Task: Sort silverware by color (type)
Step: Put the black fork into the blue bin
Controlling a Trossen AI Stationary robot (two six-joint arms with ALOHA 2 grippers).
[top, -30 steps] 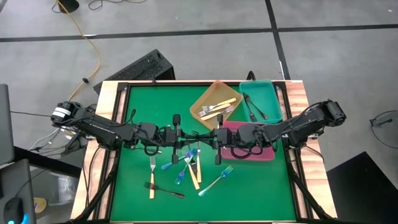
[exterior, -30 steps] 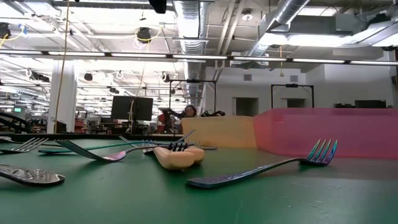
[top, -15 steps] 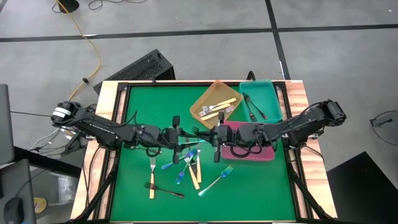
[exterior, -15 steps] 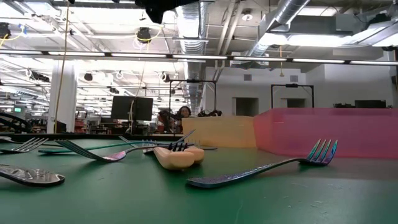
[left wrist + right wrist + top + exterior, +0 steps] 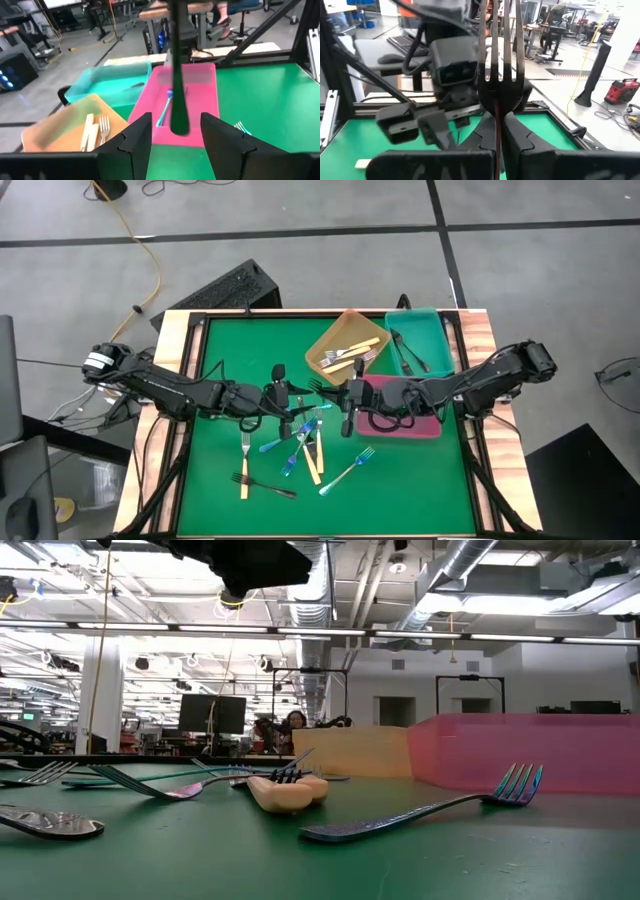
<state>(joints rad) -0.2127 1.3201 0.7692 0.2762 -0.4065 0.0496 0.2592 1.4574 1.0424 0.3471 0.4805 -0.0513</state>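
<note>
Two grippers we see facing over mid-table, right gripper (image 5: 346,408) clamped on a black fork (image 5: 498,55) with tines sideways, left gripper (image 5: 283,402) partly open and empty, loose forks (image 5: 305,448) below on the green mat (image 5: 420,480), beside the pink tray (image 5: 428,428).

1. The two grippers face each other above the mat's middle; the left gripper (image 5: 296,402) and right gripper (image 5: 338,398) leave only a narrow gap between them.
2. The black fork (image 5: 498,55) is held roughly level in that gap.
3. Loose forks (image 5: 305,445) clutter the mat just below.
4. The orange tray (image 5: 322,350), pink tray (image 5: 432,428) and teal tray (image 5: 432,330) block the far right.
5. The mat's left side (image 5: 215,470) has forks on it.
</note>
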